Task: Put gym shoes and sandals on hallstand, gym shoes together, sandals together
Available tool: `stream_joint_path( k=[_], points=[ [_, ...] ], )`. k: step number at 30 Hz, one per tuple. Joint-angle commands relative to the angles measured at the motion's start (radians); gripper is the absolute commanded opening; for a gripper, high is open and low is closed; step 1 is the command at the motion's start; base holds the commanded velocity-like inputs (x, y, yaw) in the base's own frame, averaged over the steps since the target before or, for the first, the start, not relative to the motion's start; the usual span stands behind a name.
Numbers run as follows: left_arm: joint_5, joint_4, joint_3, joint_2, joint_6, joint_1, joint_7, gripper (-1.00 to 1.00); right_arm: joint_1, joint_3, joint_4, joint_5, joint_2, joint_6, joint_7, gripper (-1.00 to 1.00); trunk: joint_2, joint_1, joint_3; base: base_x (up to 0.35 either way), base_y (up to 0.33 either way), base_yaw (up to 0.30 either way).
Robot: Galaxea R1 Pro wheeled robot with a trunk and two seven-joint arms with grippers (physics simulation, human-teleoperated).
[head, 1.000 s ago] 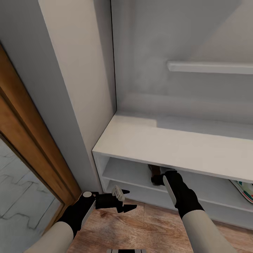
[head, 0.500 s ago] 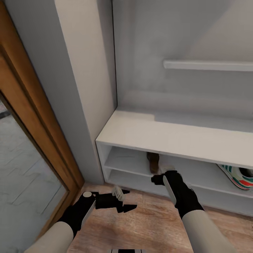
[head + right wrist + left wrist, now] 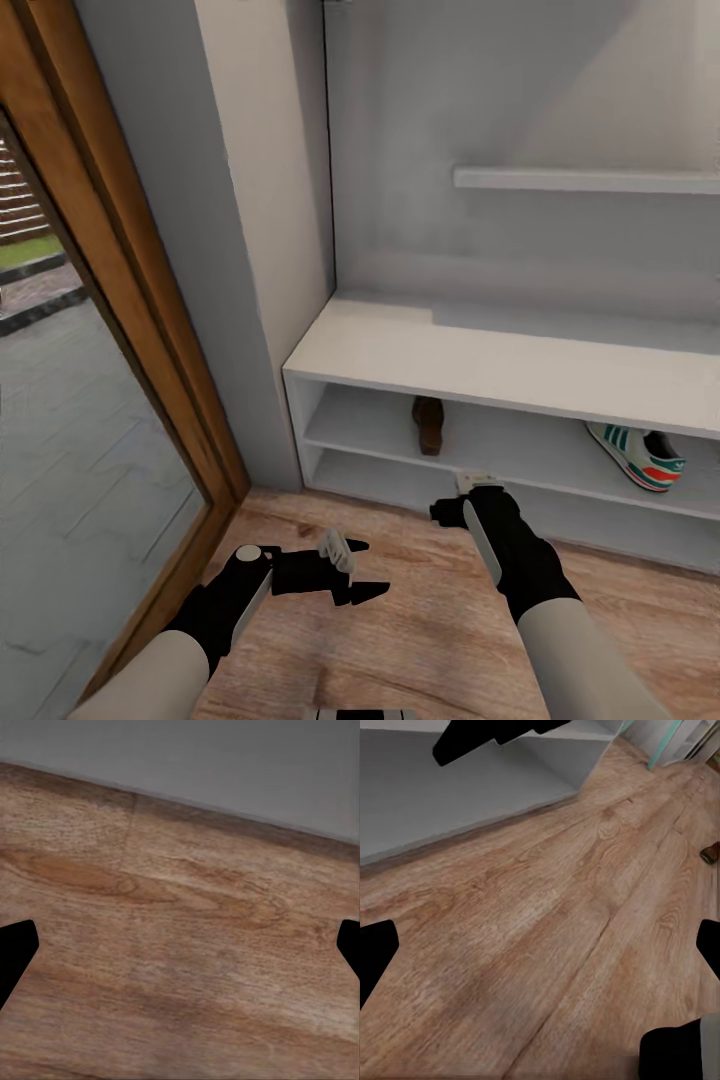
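Sandal [image 3: 428, 424] now free of right end effector [image 3: 462, 499]

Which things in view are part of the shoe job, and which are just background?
Job:
- sandal, on the rack's upper open shelf
- gym shoe, same shelf, farther right
- hallstand
- corridor floor
- left gripper, open and empty
- right gripper, open, per its wrist view

Background:
- wall shelf
- wood-framed glass door
- small dark object on the floor, unclear

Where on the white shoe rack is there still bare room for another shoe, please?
The upper shelf is bare between the dark-brown leather sandal and the white, teal-striped gym shoe. The white shoe rack's flat top is bare too. Nowhere looks crowded.
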Motion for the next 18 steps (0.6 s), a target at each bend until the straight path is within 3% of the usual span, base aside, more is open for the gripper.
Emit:
stream_joint_path(
  k=[1,14,18],
  points=[
    [-0.003,-0.001,0.001,0.000,0.001,0.000,-0.003,1.00,0.000,0.002,-0.001,-0.004,0.000,0.004,-0.007,1.00,0.000,-0.001,-0.001,-0.131,0.000,0.000],
    [-0.005,-0.001,0.002,0.001,0.001,0.000,-0.003,1.00,0.012,0.001,-0.001,-0.002,0.000,0.003,-0.005,1.00,0.000,-0.001,-0.001,-0.017,0.000,0.000],
    [-0.005,-0.002,0.003,0.003,0.001,0.000,-0.001,1.00,0.013,0.002,-0.010,-0.001,0.000,-0.051,-0.003,1.00,0.000,-0.001,-0.001,0.000,0.000,0.000]
  ],
)
